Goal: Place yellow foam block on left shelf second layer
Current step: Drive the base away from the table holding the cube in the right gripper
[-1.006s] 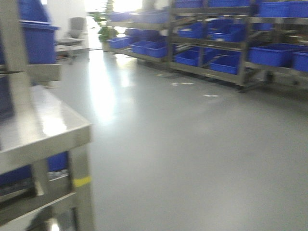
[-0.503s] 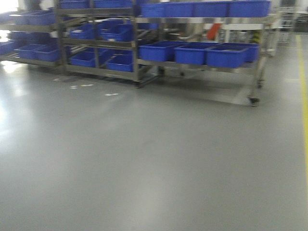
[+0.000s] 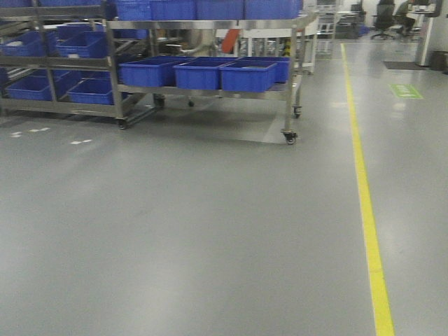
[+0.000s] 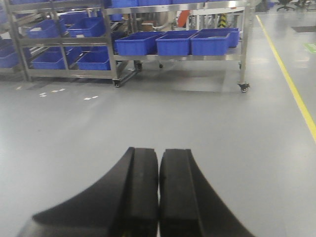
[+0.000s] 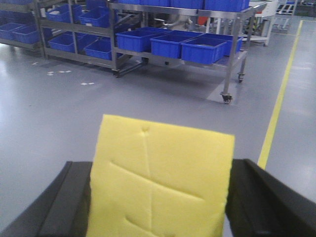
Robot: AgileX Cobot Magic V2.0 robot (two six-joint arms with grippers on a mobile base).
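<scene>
Block [image 5: 160, 182] is pinched in the right gripper [image 5: 160, 165], a dark jaw on each side, and it fills the lower half of the right wrist view with creases across its near face. The left gripper [image 4: 159, 154] carries nothing, its jaws pressed flat together.

Ahead lies open grey floor [image 3: 210, 231]. Beyond it stands a wheeled steel rack [image 3: 288, 77] loaded with blue bins [image 3: 248, 75], with a second rack [image 3: 110, 66] to its left. A yellow line [image 3: 365, 203] runs down the right side.

This looks like the carry, with the block in hand and no shelf within reach yet. Doing it well means a firm squeeze that doesn't crush the foam, a level arm and a smooth drive. The base should then stop square to the shelf with room to extend. The block should go in flat between the shelf boards, clear of the bins.

Now the blind spots. Which rack counts as the left shelf can't be settled from here. The block's lower edge is cut off, so how deeply the jaws grip it is hidden. The front view shows neither arm, and the racks run off the top and left edges.
</scene>
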